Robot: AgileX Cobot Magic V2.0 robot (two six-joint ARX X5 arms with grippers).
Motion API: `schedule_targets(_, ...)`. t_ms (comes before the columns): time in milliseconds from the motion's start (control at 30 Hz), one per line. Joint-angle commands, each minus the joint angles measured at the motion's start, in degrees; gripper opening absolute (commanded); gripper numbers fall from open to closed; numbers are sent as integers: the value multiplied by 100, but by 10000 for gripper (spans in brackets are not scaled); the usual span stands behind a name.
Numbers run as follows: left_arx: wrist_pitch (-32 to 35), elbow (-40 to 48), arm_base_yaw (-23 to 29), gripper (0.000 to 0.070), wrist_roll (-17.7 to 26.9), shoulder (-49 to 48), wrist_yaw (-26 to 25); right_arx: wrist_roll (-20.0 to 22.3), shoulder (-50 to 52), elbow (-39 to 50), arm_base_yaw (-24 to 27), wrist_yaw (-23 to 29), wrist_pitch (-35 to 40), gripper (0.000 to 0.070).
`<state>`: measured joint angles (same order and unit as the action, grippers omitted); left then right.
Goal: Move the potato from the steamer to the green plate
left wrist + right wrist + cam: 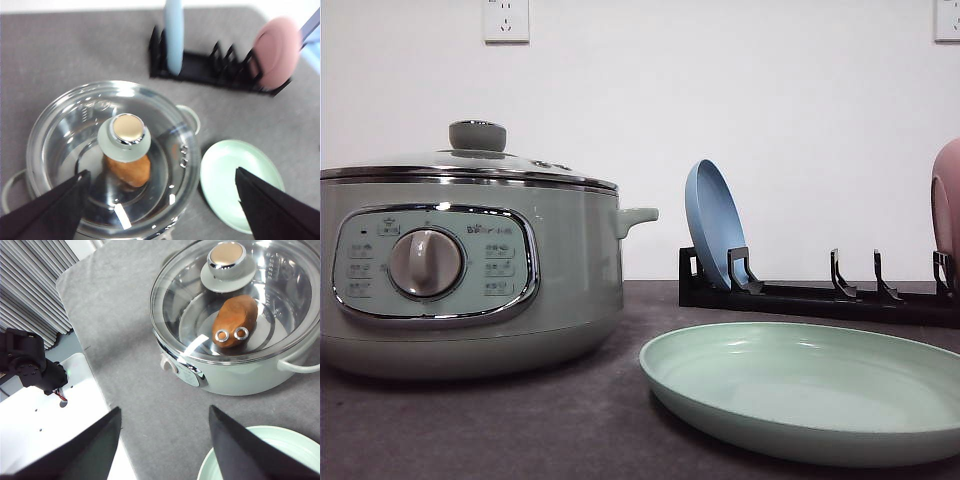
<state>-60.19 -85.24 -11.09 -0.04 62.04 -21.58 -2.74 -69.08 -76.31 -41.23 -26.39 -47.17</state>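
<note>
Both grippers hang above the table with jaws spread and nothing between them: the left gripper over the steamer, the right gripper over bare grey table between the steamer and the green plate. Seen from the front, the steamer is closed, its dial facing the camera and its side handle pointing toward the rack, and its contents are hidden behind the pale-green wall. Both wrist views look down through the glass lid and show what the front view cannot: the potato lying on the steamer's shiny floor, partly under the lid knob in the left wrist view. The lid is on, with its chrome-topped knob at the centre. The green plate lies flat beside the steamer, near but apart from it, with nothing on it. Behind it the black rack holds a blue plate standing on edge near one end and a pink dish at the other; the front view catches the pink dish just at its right edge.
</note>
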Motion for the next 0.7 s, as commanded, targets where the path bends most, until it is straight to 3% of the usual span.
schedule_targets(0, -55, -345, -156, 591, 158, 357, 221, 113, -46, -111, -50, -15, 12, 345)
schedule_targets(200, -156, -826, -629, 590, 260, 1278, 734, 152, -46, -111, -50, -14, -65, 346)
schedule_targets(533, -83, -889, -1123, 590, 459, 2399, 1820, 170, -46, -111, -50, -13, -133, 345)
schedule_targets(667, -9, -889, -1183, 590, 526, 2698, 1912, 170, -46, -111, -50, -13, -137, 345)
